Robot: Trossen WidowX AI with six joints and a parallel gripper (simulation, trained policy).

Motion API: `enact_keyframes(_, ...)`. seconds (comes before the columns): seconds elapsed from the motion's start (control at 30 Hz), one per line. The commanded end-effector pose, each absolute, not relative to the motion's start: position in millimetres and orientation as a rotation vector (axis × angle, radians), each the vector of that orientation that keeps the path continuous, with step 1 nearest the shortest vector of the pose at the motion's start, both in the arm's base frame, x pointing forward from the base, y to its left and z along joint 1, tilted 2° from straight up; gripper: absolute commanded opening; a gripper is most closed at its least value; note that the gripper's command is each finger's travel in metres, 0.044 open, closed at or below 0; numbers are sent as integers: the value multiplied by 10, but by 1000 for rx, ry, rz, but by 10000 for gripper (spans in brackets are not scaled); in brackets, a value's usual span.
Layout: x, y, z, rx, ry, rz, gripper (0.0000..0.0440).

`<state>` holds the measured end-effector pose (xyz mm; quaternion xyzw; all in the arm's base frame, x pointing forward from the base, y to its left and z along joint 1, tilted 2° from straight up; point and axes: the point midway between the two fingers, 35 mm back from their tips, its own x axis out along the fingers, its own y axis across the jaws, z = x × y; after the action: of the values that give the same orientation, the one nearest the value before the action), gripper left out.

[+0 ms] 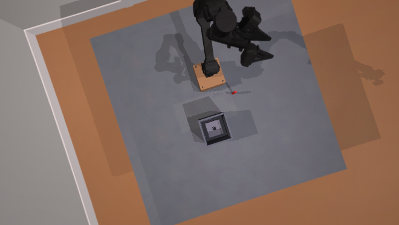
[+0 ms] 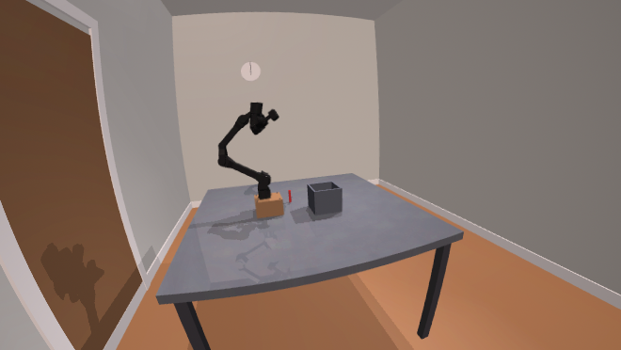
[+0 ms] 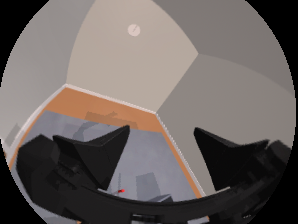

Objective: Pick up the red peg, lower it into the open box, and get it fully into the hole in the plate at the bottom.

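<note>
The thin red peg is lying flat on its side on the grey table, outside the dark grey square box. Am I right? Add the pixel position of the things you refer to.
Not quite: the thin red peg (image 1: pixel 234 92) (image 2: pixel 290 196) (image 3: pixel 121 191) is standing upright, as the exterior view shows. It is on the grey table (image 1: pixel 272 136) (image 2: pixel 376 221) (image 3: pixel 150 155), outside the dark grey square box (image 1: pixel 204 133) (image 2: pixel 326 201).
</note>
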<state>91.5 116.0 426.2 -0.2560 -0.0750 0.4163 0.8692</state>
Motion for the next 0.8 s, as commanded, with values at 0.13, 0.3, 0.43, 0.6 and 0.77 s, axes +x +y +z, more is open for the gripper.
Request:
enact_keyframes(0.13, 1124, 1039, 4079, -340, 33, 808, 440)
enact_keyframes(0.3, 1220, 1013, 3965, -210, 154, 802, 440)
enact_keyframes(0.43, 1295, 997, 3866, -110, 254, 791, 440)
enact_keyframes(0.6, 1381, 982, 3731, 10, 382, 767, 440)
enact_keyframes(0.77, 1457, 972, 3585, 125, 512, 730, 440)
